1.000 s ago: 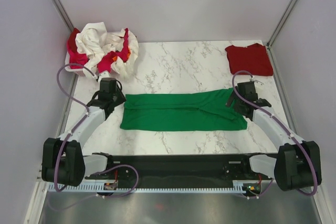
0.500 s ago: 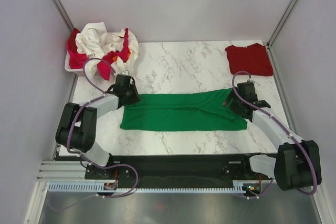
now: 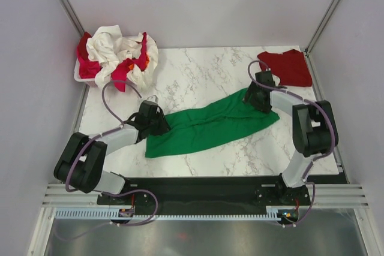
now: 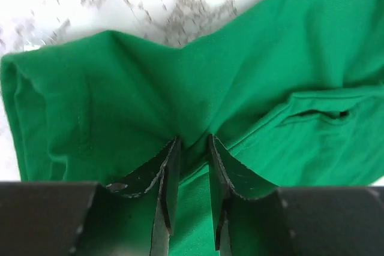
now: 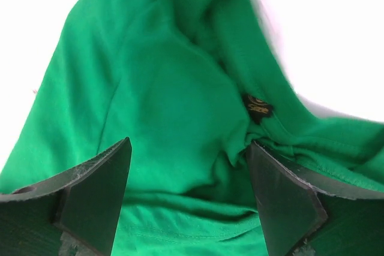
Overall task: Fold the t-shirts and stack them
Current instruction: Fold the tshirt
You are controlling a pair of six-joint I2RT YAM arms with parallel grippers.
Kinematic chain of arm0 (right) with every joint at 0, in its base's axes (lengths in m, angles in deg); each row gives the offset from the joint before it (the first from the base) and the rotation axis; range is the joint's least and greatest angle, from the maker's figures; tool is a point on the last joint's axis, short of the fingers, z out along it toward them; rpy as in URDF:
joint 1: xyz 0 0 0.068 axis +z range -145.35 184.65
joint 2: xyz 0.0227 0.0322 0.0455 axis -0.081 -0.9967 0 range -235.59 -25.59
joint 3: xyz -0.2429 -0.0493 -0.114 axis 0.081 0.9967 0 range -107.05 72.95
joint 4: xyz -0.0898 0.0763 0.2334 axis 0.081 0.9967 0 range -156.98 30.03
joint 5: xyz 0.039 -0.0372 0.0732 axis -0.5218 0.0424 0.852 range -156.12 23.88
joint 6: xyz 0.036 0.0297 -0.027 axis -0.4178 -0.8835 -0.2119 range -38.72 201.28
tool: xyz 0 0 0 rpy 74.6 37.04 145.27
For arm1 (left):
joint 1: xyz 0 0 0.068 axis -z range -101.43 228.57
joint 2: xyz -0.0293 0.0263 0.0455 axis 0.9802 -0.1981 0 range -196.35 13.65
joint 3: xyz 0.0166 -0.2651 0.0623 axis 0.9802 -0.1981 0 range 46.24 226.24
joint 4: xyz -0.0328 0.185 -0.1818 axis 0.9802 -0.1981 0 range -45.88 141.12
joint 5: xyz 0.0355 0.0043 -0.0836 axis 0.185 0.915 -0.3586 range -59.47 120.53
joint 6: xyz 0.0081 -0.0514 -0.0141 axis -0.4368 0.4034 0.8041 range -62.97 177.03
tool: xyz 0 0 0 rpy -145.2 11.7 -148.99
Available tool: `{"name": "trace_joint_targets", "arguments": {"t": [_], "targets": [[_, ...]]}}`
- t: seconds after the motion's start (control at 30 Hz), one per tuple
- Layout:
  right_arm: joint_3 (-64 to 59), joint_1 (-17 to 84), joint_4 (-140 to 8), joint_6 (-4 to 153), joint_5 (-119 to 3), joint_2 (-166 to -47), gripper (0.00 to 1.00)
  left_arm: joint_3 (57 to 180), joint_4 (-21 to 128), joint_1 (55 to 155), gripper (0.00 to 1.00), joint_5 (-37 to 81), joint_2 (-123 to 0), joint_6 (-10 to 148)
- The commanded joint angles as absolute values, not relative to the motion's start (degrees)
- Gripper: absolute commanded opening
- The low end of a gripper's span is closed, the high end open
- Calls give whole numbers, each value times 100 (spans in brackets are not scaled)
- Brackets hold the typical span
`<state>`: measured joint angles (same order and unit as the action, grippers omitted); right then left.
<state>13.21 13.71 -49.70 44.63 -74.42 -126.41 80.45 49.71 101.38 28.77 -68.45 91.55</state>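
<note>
The bright green t-shirt (image 3: 210, 125), folded into a long strip, lies slanted on the marble table, its left end nearer and its right end farther back. My left gripper (image 3: 161, 122) is at its left end, shut on a pinch of the green cloth (image 4: 120, 88) that gathers between the fingertips (image 4: 174, 148). My right gripper (image 3: 259, 97) is over the shirt's right end, jaws wide open above the collar (image 5: 162, 88), with a black size label (image 5: 259, 107) showing. The dark red t-shirt (image 3: 285, 67) lies folded at the back right.
A white basket (image 3: 80, 77) at the back left corner holds the crumpled cream-white shirt (image 3: 108, 43) and pinkish red shirt (image 3: 89, 65). Grey walls close in the left, back and right of the table (image 3: 198, 76).
The green shirt went from lying straight across to slanted. My left gripper moved right and nearer onto its left end. My right arm swung back and left, and the shirt's right end moved back.
</note>
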Motion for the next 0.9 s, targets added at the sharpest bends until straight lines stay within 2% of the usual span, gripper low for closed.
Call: {"name": "trace_joint_targets", "arguments": {"t": [0.0,0.03,0.1,0.13,0.27,0.47,0.53,0.6,0.73,0.87], "targets": [[339,1422,-4940,4445,-7456,-13577,85,7560,4928,10239,32,2677,-6835,9693],[39,1449,-4870,4445,-7404,-13781,85,7498,4928,10369,31,2580,-6817,9867],[-1451,1519,-4564,4515,-7203,-14490,85,7270,4919,10676,29,2491,-6573,10122],[-1458,1545,-4466,4550,-7201,-14738,85,7269,4919,10774,29,2473,-6571,10228],[-3868,1721,-4245,4647,-6247,-16204,84,6760,4884,11319,28,2237,-6027,10914],[-6542,1967,-4578,4184,-5199,-17894,87,6671,4884,12821,27,2288,-5367,12021],[-6819,1976,-5218,3893,-4846,-18413,88,6959,4875,13286,28,2297,-5437,12188],[-6820,1968,-6094,3629,-4662,-18581,89,7198,4875,13664,36,2289,-5481,12216],[-6925,1968,-6662,3619,-4478,-18494,94,7952,4682,14018,57,2412,-5446,11953],[-6558,1959,-6961,3794,-4266,-17627,98,8516,3998,14027,58,2902,-5140,11488]]}}
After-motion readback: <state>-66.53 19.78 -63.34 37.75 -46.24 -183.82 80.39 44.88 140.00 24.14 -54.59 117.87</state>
